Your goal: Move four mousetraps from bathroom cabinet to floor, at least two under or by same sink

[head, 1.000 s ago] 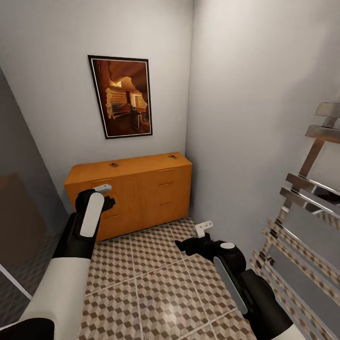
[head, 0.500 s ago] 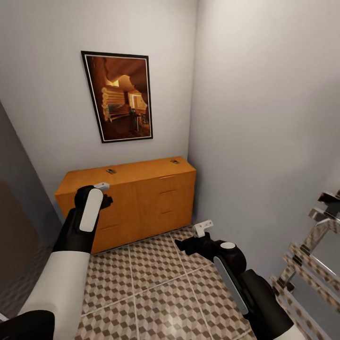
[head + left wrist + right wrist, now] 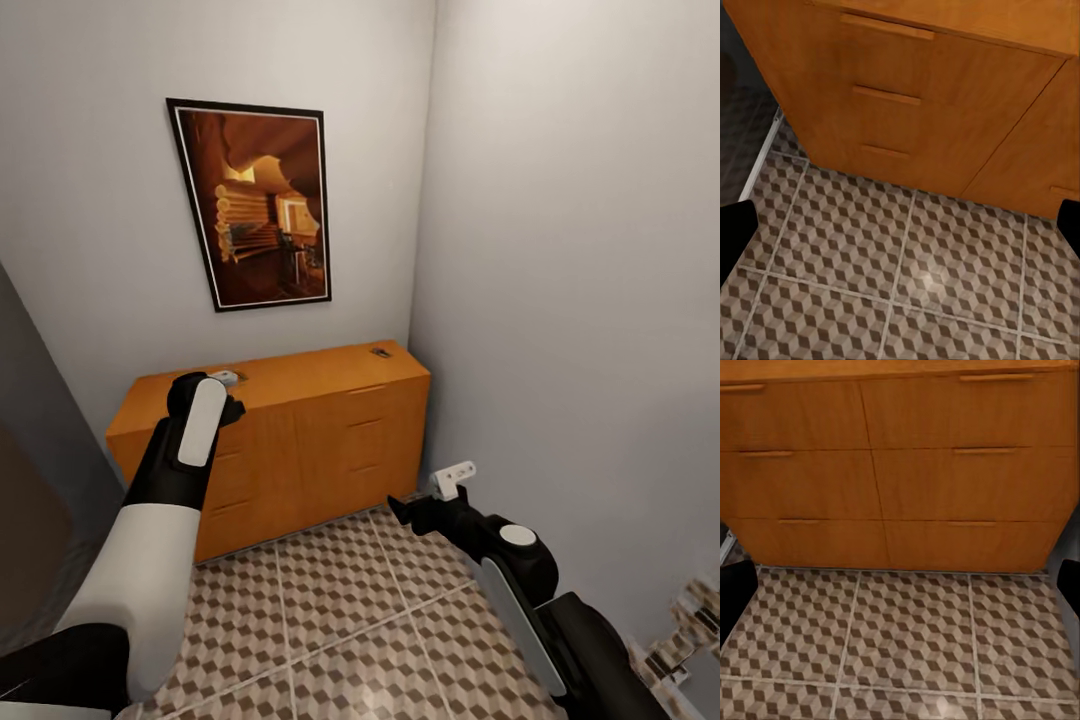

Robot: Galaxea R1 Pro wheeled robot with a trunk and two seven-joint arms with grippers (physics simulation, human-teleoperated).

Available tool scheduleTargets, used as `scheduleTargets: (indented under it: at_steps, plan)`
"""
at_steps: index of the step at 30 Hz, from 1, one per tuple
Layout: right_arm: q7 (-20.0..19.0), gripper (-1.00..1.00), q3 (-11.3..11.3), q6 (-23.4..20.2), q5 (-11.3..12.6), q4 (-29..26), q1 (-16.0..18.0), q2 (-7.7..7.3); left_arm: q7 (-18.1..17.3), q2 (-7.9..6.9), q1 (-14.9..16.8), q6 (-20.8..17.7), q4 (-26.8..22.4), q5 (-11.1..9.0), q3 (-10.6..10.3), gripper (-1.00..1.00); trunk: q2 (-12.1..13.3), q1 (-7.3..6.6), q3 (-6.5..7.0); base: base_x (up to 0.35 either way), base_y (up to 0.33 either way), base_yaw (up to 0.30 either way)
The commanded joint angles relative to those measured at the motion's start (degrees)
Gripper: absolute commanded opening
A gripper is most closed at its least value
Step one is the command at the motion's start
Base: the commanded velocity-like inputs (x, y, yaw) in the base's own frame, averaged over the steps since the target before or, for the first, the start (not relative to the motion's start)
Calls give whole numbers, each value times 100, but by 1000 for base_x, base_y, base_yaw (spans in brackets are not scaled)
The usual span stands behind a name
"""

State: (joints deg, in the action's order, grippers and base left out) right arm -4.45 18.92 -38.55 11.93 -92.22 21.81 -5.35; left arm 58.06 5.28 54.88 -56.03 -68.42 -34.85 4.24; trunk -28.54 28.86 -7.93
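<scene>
The orange-tan cabinet (image 3: 310, 440) stands against the back wall in the corner, its drawers shut. One tiny dark mousetrap (image 3: 380, 352) lies on its top near the right end. My left gripper (image 3: 206, 388) hangs in front of the cabinet's top left part; its black fingers (image 3: 735, 232) stand wide apart and open over the floor (image 3: 907, 262) and the drawer fronts (image 3: 892, 97). Lower down, my right gripper (image 3: 400, 512) hovers over the cube-patterned floor (image 3: 330, 600) before the cabinet's right end. Its fingertips (image 3: 1069, 585) are also spread, with nothing between them, facing the cabinet (image 3: 900, 465).
A framed picture (image 3: 255, 205) hangs above the cabinet. Grey walls meet in a corner just right of it. A chrome rail (image 3: 690, 620) pokes in at the bottom right. A dark panel (image 3: 30, 480) stands on the left.
The whole view has swung left and drawn nearer the cabinet, so the chrome rail has nearly left the picture. The left arm now sits higher against the cabinet front.
</scene>
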Motion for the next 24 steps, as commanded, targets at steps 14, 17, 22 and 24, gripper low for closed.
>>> scheduleTargets:
  at_steps: [14,17,22,24]
  plan:
    - [-3,100,-76,152,2,-47,-39,-36,253,30,63,7,18,44,-25,100,0,0,0,341,119,0]
    - [2,100,-109,150,2,-48,-29,-42,257,26,53,11,41,56,-33,100,0,0,0,345,-11,0]
    - [4,100,-161,147,2,-45,-30,-42,261,18,43,12,77,62,-26,100,0,0,0,347,-68,0]
    - [5,100,-171,147,2,-45,-32,-40,262,9,35,13,98,64,-24,100,0,0,0,348,-96,0]
